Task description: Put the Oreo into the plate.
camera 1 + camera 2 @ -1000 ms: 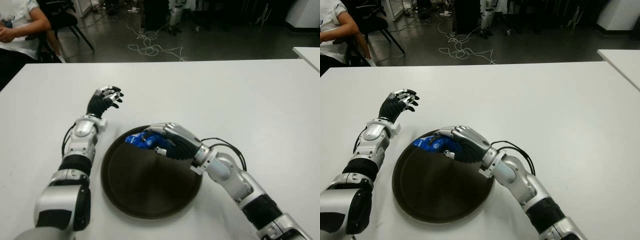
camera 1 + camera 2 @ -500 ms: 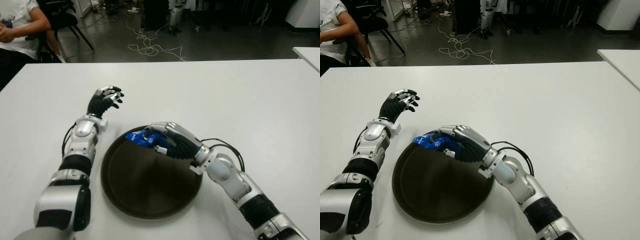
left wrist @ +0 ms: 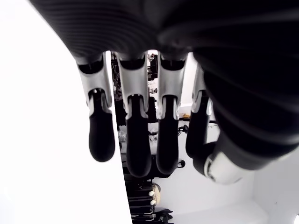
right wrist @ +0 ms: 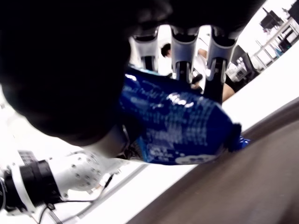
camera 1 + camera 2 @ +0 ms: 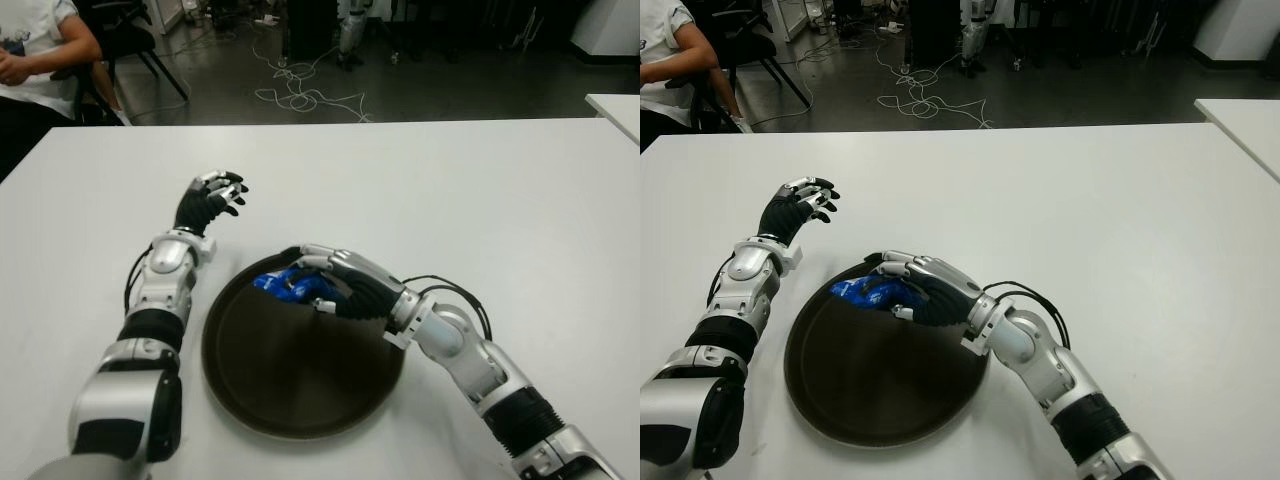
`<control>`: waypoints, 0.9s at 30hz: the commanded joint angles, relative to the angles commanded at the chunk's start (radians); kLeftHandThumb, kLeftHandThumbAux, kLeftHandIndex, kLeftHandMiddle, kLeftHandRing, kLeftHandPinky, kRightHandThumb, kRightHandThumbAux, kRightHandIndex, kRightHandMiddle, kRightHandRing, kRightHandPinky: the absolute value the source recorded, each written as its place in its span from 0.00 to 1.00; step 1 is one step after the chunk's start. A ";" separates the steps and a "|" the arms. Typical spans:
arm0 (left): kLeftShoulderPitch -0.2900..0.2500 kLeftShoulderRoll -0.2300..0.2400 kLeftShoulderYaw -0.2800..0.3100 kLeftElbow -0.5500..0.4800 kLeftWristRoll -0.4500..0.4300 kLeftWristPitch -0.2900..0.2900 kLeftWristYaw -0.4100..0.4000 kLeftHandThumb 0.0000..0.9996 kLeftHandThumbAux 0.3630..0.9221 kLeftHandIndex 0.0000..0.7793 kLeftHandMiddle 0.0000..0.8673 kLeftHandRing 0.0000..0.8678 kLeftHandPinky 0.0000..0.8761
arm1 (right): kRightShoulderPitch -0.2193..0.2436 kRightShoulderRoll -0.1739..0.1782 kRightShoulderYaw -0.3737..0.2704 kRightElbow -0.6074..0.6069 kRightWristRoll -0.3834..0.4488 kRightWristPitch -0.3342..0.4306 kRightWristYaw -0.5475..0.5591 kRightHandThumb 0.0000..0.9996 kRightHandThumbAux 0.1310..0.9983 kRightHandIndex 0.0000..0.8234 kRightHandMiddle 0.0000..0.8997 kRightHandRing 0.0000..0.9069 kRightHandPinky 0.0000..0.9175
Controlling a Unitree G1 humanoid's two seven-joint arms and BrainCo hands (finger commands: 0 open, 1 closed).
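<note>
The Oreo, a blue pack (image 5: 283, 284), is still at my right hand, just above the far part of the dark round plate (image 5: 300, 385) in the middle of the white table (image 5: 480, 200). My right hand (image 5: 313, 281) arches over the pack, its fingers (image 4: 183, 51) stretched out behind it and loosened, the thumb beside it. In the right wrist view the Oreo pack (image 4: 180, 128) tips down with one end above the plate (image 4: 243, 186). My left hand (image 5: 211, 199) shows left of the plate, farther back, with its fingers (image 3: 135, 135) relaxed and nothing in them.
A person (image 5: 40, 45) sits at the far left beyond the table's back edge, next to a chair (image 5: 130, 40). Cables (image 5: 300, 95) lie on the floor behind. Another white table's corner (image 5: 615, 105) shows at the far right.
My right hand's fingers have uncurled from around the Oreo pack, and the pack has sunk slightly but is still above the plate. The left hand has not moved.
</note>
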 joint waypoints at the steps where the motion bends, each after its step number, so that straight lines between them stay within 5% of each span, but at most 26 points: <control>1: 0.000 0.000 0.000 0.000 0.000 0.001 0.001 0.83 0.55 0.54 0.53 0.58 0.63 | 0.000 -0.001 0.000 -0.002 -0.003 0.005 0.000 0.00 0.68 0.00 0.04 0.03 0.03; 27: 0.011 -0.013 -0.001 -0.049 -0.001 0.054 0.041 0.83 0.56 0.54 0.53 0.57 0.61 | -0.002 -0.011 0.001 -0.062 -0.030 0.104 0.001 0.00 0.70 0.07 0.07 0.06 0.04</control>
